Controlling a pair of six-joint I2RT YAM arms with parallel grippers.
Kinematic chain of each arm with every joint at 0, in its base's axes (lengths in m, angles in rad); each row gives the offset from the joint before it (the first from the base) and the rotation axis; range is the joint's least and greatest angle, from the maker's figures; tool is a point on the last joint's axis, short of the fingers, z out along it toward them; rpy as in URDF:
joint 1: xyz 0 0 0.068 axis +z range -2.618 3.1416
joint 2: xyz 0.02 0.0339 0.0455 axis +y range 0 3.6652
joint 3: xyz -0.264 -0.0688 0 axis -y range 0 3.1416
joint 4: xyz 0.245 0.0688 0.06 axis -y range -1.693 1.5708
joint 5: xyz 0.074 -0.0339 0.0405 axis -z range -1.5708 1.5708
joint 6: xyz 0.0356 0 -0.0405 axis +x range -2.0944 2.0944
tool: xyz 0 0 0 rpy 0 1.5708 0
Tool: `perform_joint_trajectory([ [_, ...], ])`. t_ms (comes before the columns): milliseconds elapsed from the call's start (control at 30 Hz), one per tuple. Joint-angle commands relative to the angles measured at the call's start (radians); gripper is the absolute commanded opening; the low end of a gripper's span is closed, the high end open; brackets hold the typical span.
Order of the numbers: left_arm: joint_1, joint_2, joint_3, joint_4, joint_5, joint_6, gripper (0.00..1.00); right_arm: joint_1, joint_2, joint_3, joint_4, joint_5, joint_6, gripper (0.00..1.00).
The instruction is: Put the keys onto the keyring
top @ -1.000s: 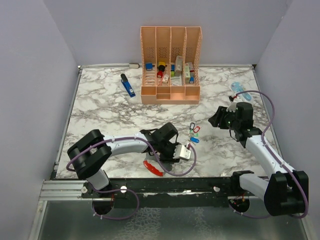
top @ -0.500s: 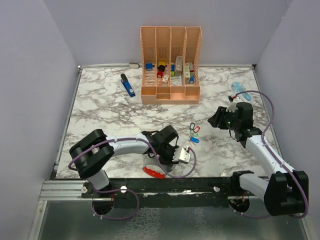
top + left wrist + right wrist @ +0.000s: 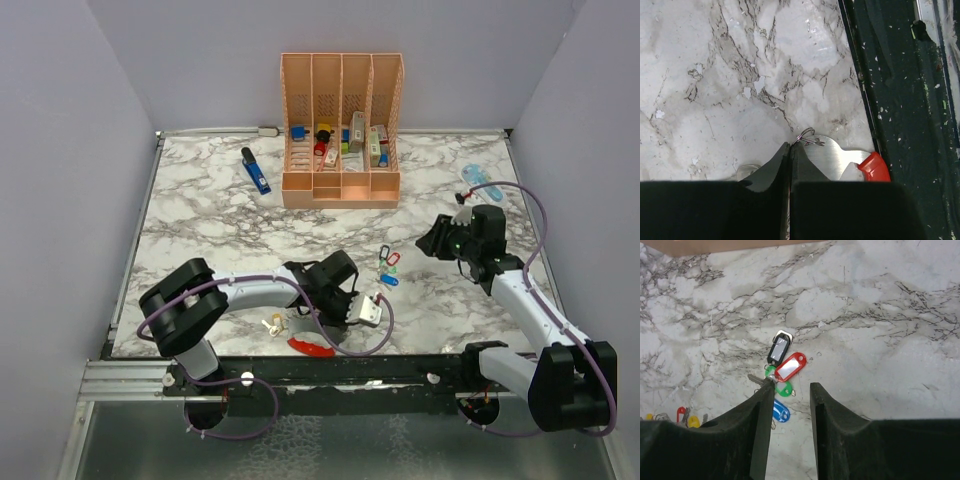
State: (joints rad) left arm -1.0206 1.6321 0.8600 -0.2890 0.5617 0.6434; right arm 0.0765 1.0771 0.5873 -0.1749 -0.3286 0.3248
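Red, green, blue, black keys (image 3: pixel 788 368) clustered together.

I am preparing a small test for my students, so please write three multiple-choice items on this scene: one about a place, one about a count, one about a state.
1. Where does the cluster of keys lie?
A. in the orange organizer
B. on the marble table
C. on the black rail at the near edge

2. How many plastic tags does that cluster have?
A. one
B. four
C. eight

3. In what state is the right gripper?
A. open, holding nothing
B. shut on a pen
C. shut and empty

Answers:
1 B, the keys rest on bare marble.
2 B, a black tag, a red tag, a green tag and a blue tag show.
3 A, a clear gap shows between its fingers.
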Motion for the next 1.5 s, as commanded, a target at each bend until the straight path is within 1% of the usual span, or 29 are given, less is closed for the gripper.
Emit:
perform_joint_trajectory([
  [0, -0.006, -0.026, 0.005, -0.056, -0.106, 0.014, 0.00, -0.003, 0.024, 0.020, -0.042, -0.077, -0.006, 0.34],
  [167, 0.016, -0.074, -0.005, -0.013, -0.208, 0.002, 0.00, -0.003, 0.057, 0.023, -0.063, -0.087, -0.009, 0.34],
  [300, 0.073, -0.093, 0.006, 0.026, -0.240, -0.042, 0.00, 0.007, 0.078, 0.030, -0.061, -0.118, 0.002, 0.36],
  [433, 0.134, -0.108, 0.016, 0.050, -0.198, -0.106, 0.00, 0.081, 0.099, 0.054, -0.063, -0.073, -0.009, 0.40],
  [600, 0.160, -0.118, 0.034, 0.046, -0.136, -0.165, 0.00, 0.191, 0.157, 0.099, -0.067, 0.003, -0.040, 0.39],
  [700, 0.181, -0.124, 0.052, 0.041, -0.109, -0.189, 0.00, 0.226, 0.190, 0.095, -0.046, 0.022, -0.056, 0.34],
  [767, 0.206, -0.127, 0.068, 0.037, -0.084, -0.206, 0.00, 0.236, 0.205, 0.089, -0.037, 0.032, -0.059, 0.30],
  [867, 0.256, -0.134, 0.094, 0.026, -0.046, -0.236, 0.00, 0.254, 0.219, 0.087, -0.031, 0.037, -0.062, 0.25],
  [967, 0.286, -0.138, 0.122, 0.013, -0.015, -0.259, 0.00, 0.305, 0.236, 0.095, -0.034, 0.064, -0.067, 0.24],
  [1067, 0.297, -0.141, 0.135, 0.007, 0.000, -0.270, 0.00, 0.355, 0.274, 0.110, -0.047, 0.102, -0.071, 0.25],
  [1267, 0.307, -0.147, 0.128, 0.008, 0.015, -0.274, 0.00, 0.398, 0.333, 0.119, -0.041, 0.131, -0.058, 0.25],
  [1467, 0.334, -0.156, 0.127, 0.005, 0.059, -0.290, 0.00, 0.400, 0.347, 0.141, -0.059, 0.181, -0.062, 0.26],
])
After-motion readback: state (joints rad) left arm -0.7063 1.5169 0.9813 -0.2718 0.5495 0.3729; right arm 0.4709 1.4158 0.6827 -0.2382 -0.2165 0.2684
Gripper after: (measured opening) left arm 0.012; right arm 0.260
